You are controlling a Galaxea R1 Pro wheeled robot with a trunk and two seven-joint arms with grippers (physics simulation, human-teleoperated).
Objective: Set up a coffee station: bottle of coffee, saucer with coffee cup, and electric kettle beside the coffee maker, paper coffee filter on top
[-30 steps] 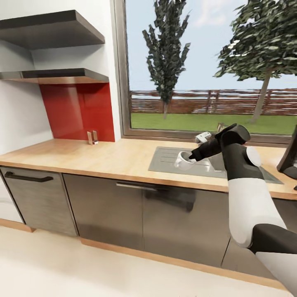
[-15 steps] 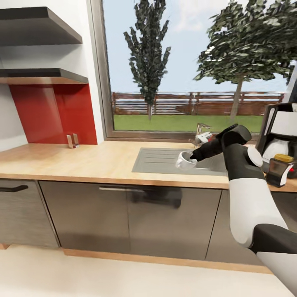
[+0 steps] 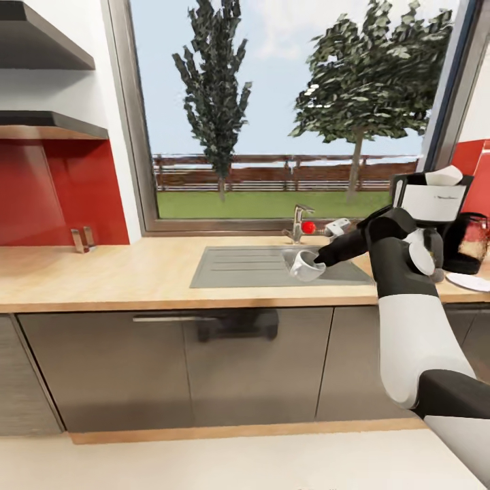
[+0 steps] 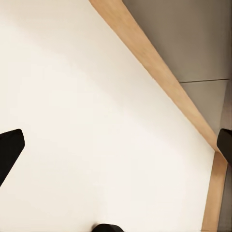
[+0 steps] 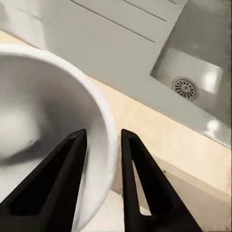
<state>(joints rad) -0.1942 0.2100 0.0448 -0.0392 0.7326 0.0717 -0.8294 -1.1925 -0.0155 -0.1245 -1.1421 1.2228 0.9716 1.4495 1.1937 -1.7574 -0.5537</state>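
Coffee cup (image 3: 304, 265) hangs tilted over the bench's sink, rim pinched betw. your right tool's (image 5: 104, 159) fingers. Thin grip: a jolt en route to saucer (image 3: 469, 281) could drop it. Left tool (image 4: 116, 145) spread, empty.

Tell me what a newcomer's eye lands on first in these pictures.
First, the right gripper holding the white cup by its rim in front of the sink, jaws pinching the wall in the right wrist view. Next, the coffee maker at the far right of the countertop, with the kettle and saucer beside it. Behind, the big window shows trees and a fence.
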